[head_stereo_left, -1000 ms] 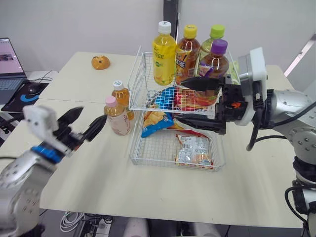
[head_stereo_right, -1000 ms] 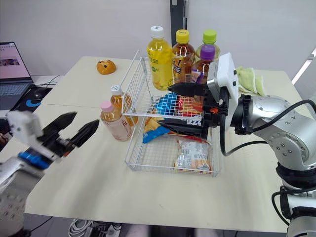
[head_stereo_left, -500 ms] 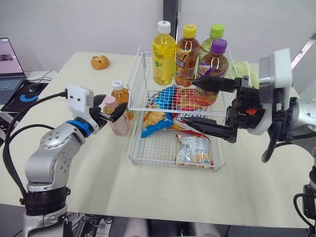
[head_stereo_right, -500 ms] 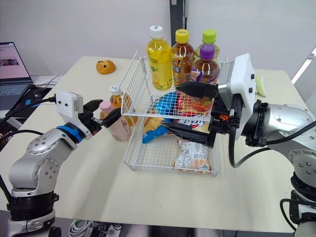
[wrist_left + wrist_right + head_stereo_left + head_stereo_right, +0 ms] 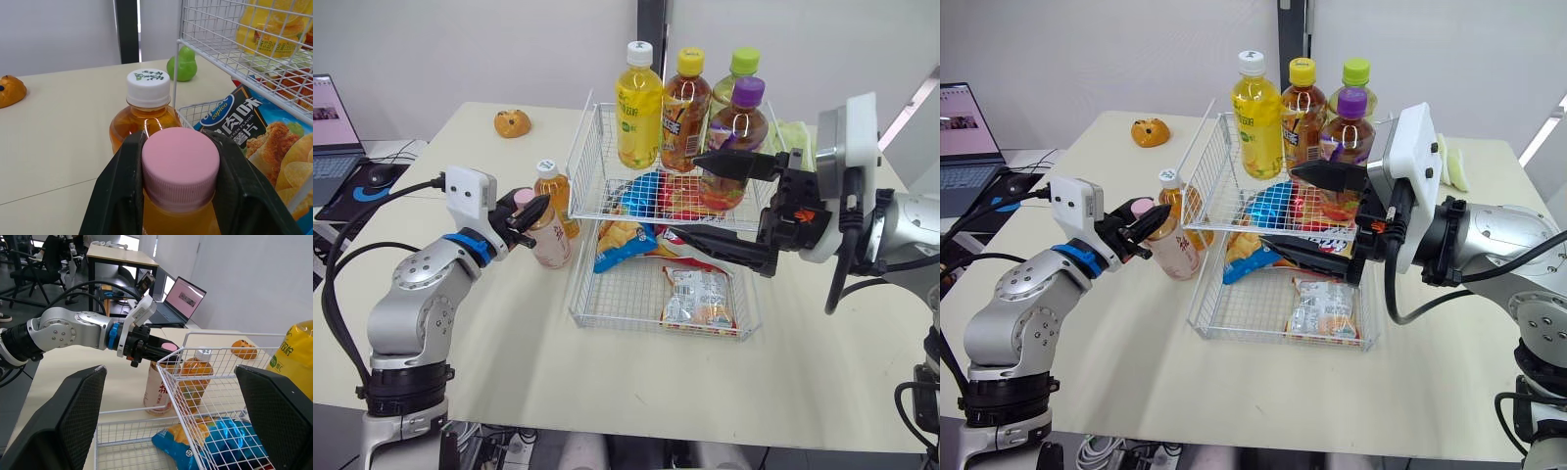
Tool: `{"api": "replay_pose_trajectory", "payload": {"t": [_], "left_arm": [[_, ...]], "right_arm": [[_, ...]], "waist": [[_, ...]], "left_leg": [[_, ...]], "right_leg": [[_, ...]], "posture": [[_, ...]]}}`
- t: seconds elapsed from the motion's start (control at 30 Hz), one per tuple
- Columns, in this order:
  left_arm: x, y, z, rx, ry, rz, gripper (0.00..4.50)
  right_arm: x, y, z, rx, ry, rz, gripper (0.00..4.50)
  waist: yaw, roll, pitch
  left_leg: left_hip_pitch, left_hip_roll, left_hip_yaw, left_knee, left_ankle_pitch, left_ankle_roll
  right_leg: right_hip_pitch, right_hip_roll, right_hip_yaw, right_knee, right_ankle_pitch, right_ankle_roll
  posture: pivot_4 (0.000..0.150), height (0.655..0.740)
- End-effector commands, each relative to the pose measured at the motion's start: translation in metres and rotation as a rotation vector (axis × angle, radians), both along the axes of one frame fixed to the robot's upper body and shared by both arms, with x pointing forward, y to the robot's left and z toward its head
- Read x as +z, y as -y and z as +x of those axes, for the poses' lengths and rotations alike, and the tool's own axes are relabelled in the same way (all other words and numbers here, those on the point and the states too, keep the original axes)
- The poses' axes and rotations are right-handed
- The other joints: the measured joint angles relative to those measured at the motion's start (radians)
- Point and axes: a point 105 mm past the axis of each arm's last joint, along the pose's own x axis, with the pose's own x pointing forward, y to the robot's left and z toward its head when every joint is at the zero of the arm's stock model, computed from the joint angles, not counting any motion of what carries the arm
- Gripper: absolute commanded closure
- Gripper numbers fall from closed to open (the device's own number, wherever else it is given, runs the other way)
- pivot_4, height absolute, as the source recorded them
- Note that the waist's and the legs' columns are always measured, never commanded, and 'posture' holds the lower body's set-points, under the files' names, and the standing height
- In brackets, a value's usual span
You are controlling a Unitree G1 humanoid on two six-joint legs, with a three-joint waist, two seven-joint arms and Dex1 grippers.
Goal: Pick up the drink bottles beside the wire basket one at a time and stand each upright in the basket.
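Cream table [image 5: 509, 333] across the scene. On it, near the middle, a two-tier wire basket [image 5: 582, 294]. At the far left edge, a laptop [image 5: 333, 127].

Right gripper [image 5: 687, 198] at the basket's right front, fingers spread wide and holding nothing. Upper finger level with the top tier, by the purple-cap bottle [image 5: 736, 127]. Lower finger reaching over the bottom tier.

Left gripper [image 5: 529, 209] just left of the basket. Fingers [image 5: 117, 196] pressed to either side of the pink cap, clamped on the pink-cap bottle [image 5: 548, 243].

Upright in the top tier, four bottles [image 5: 638, 108]: yellow with white cap, brown with yellow cap, green-cap, purple-cap. Snack bags [image 5: 697, 299] lying in the bottom tier.

Pink-cap bottle upright on the table, outside the basket, close to its left wall. Just behind it, touching or nearly so, a white-cap bottle [image 5: 551, 186], also upright, with no gripper on it. Farther back on the table, well apart from the rest, a small orange toy [image 5: 512, 123].
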Motion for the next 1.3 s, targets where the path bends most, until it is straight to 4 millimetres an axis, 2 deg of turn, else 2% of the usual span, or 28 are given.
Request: {"api": "replay_pose_trajectory", "payload": {"t": [0.03, 0.17, 0.37, 0.5, 0.6, 0.77, 0.93, 1.1, 1.2, 1.3], "left_arm": [[0.036, -0.010, -0.014, -0.054, 0.082, 0.032, 3.14], [0.081, -0.027, -0.028, -0.126, 0.106, 0.077, 3.14], [0.140, -0.018, -0.060, -0.376, 0.065, 0.125, 3.14], [0.183, -0.002, -0.075, -0.527, 0.100, 0.137, 3.14], [0.207, 0.008, -0.078, -0.601, 0.139, 0.131, 3.14], [0.246, 0.037, -0.081, -0.800, 0.202, 0.111, 3.14], [0.245, 0.077, -0.063, -0.993, 0.209, 0.142, 3.14], [0.237, 0.109, -0.040, -1.075, 0.220, 0.102, 3.14], [0.219, 0.134, -0.024, -1.115, 0.229, 0.118, 3.14], [0.200, 0.150, -0.006, -1.086, 0.206, 0.143, 3.14]], "right_arm": [[0.009, 0.002, -0.004, -0.006, 0.056, 0.006, 0.00], [0.009, 0.002, -0.003, -0.010, 0.056, 0.007, 0.00], [0.011, -0.001, 0.000, 0.010, 0.060, 0.038, 0.00], [0.009, -0.002, 0.004, 0.003, 0.064, 0.032, 0.00], [0.007, -0.001, 0.007, -0.018, 0.072, 0.030, 0.00], [0.005, 0.006, 0.010, -0.101, 0.095, 0.032, 0.00], [0.004, 0.014, 0.008, -0.191, 0.114, 0.033, 0.00], [0.004, 0.021, 0.003, -0.271, 0.125, 0.039, 0.00], [0.003, 0.027, -0.004, -0.321, 0.130, 0.040, 0.00], [0.004, 0.030, -0.009, -0.355, 0.132, 0.043, 0.00]], "waist": [[-0.002, 0.000, 0.000], [-0.002, -0.001, 0.002], [0.000, -0.002, 0.003], [0.006, -0.003, 0.003], [0.006, -0.003, 0.003], [0.005, -0.003, 0.003], [0.004, -0.003, 0.004], [0.001, -0.003, 0.004], [0.000, -0.002, 0.004], [-0.001, -0.002, 0.004]], "left_leg": [[0.000, 0.000, 0.000, 0.000, 0.000, 0.000], [-0.002, 0.001, 0.000, 0.000, 0.000, -0.001], [-0.003, 0.000, 0.000, -0.001, 0.001, -0.005], [-0.004, 0.000, 0.000, -0.001, 0.001, -0.005], [-0.004, 0.000, 0.000, 0.000, 0.001, -0.005], [-0.004, 0.001, 0.000, 0.000, 0.001, -0.005], [-0.004, 0.000, 0.000, 0.001, 0.001, -0.005], [-0.005, 0.000, 0.000, 0.001, 0.001, -0.005], [-0.006, 0.000, 0.002, 0.001, 0.001, -0.005], [-0.008, 0.000, 0.002, 0.001, 0.001, -0.005]], "right_leg": [[0.000, 0.000, 0.000, 0.000, 0.000, 0.000], [-0.003, 0.001, 0.000, 0.000, 0.000, 0.000], [-0.003, 0.001, 0.000, -0.004, 0.000, 0.000], [-0.002, 0.001, -0.001, -0.005, 0.000, 0.001], [-0.003, 0.002, 0.000, -0.005, 0.000, 0.001], [-0.003, 0.004, 0.000, -0.004, 0.000, 0.001], [-0.004, 0.004, 0.001, -0.004, 0.000, 0.001], [-0.004, 0.004, 0.002, -0.002, 0.000, 0.001], [-0.006, 0.004, 0.003, -0.003, 0.000, 0.001], [-0.009, 0.004, 0.004, -0.002, 0.000, 0.001]], "posture": [[0.150, 0.7400], [0.150, 0.7400], [0.150, 0.7400], [0.150, 0.7400], [0.150, 0.7400], [0.150, 0.7400], [0.150, 0.7400], [0.150, 0.7400], [0.150, 0.7400], [0.150, 0.7400]]}}
